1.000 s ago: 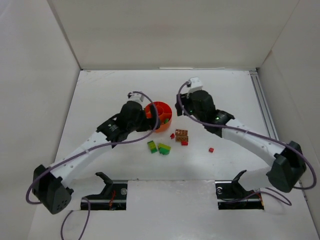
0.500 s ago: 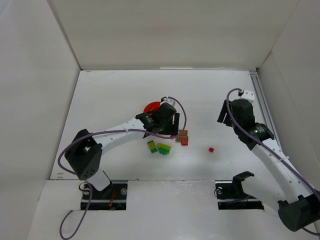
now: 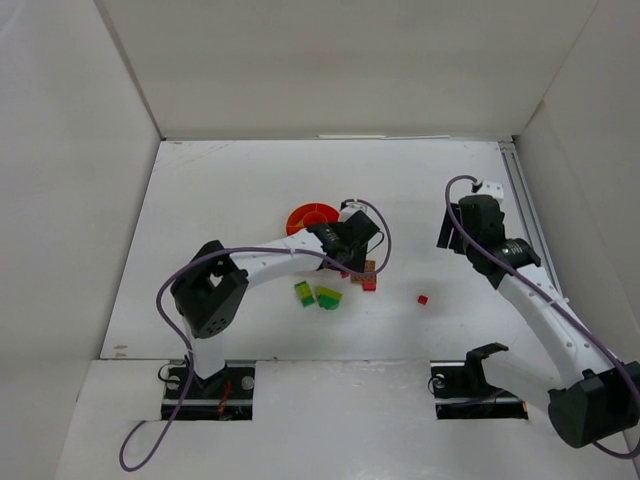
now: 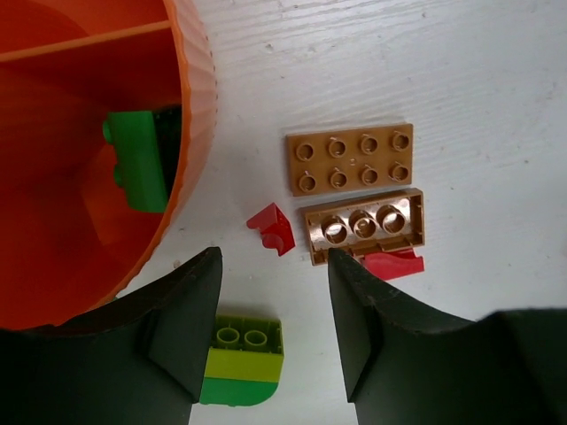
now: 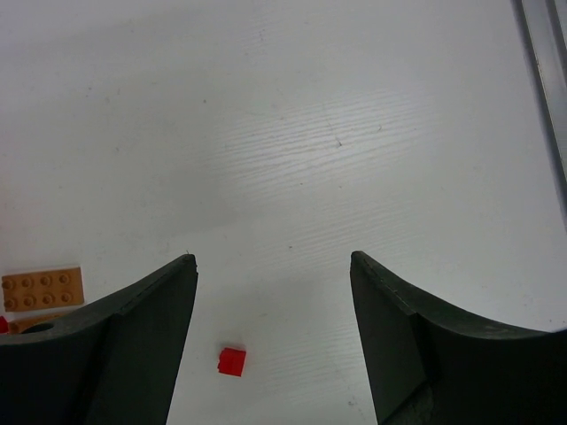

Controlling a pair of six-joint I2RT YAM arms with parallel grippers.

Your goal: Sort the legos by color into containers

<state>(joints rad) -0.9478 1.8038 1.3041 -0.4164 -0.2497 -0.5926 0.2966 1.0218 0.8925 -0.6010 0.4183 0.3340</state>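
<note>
The round orange dish (image 3: pixel 308 217) sits mid-table, and its ribbed wall (image 4: pixel 190 133) fills the left of the left wrist view, with a green brick (image 4: pixel 137 164) in one section. My left gripper (image 3: pixel 350 258) (image 4: pixel 273 274) hovers open just right of the dish, holding nothing. Ahead of its fingers lie a small red piece (image 4: pixel 273 228), a tan plate (image 4: pixel 350 159) and an upturned tan brick (image 4: pixel 363 226) on a red piece (image 4: pixel 394 264). A lime-and-green brick (image 4: pixel 244 359) lies below, between the fingers. My right gripper (image 3: pixel 450 235) (image 5: pixel 273 261) is open above a tiny red brick (image 5: pixel 232 361) (image 3: pixel 422 299).
Another green-and-yellow brick (image 3: pixel 304 293) lies beside the lime-and-green one (image 3: pixel 328 297), near the table's front. White walls enclose the table on three sides, and a metal rail (image 3: pixel 525 215) runs along the right edge. The tan plate (image 5: pixel 42 288) shows at the right wrist view's left edge.
My left arm swung right from the dish's left side to the bricks beside it, its jaws narrowing. My right arm pulled away from the dish to the table's right side.
</note>
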